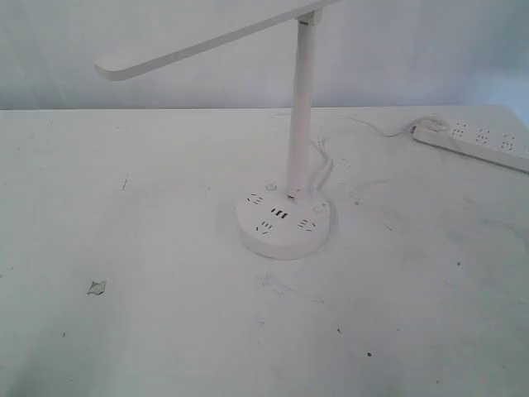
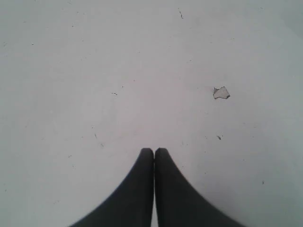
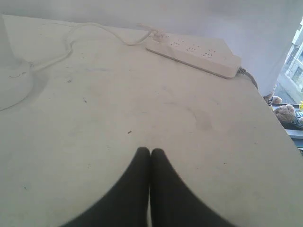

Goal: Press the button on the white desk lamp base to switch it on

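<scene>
Two grippers, both closed tip to tip with nothing held: left gripper (image 2: 154, 151) over bare table (image 2: 94, 71), right gripper (image 3: 150, 151) same. Neither one shows in the exterior view.

The white desk lamp base (image 1: 285, 222) sits near mid table, pole (image 1: 299, 107) upright at its 12 o'clock edge, lamp head (image 1: 207, 45) running long toward 9 o'clock above. Sockets and dark USB slots are on top of the disc. Small round spots flank the pole foot, and I can't tell for sure which is the button. The power strip (image 1: 475, 142) lies at 2 o'clock from the base, well apart.

My right wrist view catches the base rim (image 3: 12, 80) at its edge, plus cable (image 3: 71, 38) and strip (image 3: 194, 52). My left sees only a paint chip (image 2: 221, 92), which lies out at 8 o'clock from the base (image 1: 97, 287). So I judge the right arm nearer, with the base roughly at 10 o'clock from those jaws.

Pose: both wrists pitched far from straight down, at about the same angle. The next move would be to swing across and come down on the disc top
</scene>
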Robot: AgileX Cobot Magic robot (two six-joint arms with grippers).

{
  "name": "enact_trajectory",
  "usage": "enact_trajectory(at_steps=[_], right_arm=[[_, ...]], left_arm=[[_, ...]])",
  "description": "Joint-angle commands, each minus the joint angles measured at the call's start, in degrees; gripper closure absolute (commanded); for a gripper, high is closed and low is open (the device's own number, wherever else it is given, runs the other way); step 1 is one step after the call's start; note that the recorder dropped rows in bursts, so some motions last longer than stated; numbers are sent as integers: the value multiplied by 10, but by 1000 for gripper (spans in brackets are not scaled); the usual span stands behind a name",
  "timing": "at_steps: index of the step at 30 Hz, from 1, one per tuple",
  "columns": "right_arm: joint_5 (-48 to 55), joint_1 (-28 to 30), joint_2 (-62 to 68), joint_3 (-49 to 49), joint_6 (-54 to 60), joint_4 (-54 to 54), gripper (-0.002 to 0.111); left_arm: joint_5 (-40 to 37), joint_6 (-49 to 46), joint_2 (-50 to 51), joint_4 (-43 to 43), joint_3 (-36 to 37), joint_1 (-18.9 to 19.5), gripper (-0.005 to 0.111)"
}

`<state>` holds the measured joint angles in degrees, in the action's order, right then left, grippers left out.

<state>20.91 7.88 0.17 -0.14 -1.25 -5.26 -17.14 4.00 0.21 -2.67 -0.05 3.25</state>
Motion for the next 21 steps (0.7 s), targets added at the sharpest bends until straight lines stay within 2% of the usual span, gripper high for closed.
enact_trajectory(at_steps=[1,14,21], right_arm=[[-7,3,-2,1,-1,-4,108],[-7,3,-2,1,-1,-4,108],[-76,3,-2,1,69,-88,108]], left_arm=[[-4,1,-2,0,1,1,107],[-4,1,-2,0,1,1,107],[-4,1,-2,0,1,1,107]])
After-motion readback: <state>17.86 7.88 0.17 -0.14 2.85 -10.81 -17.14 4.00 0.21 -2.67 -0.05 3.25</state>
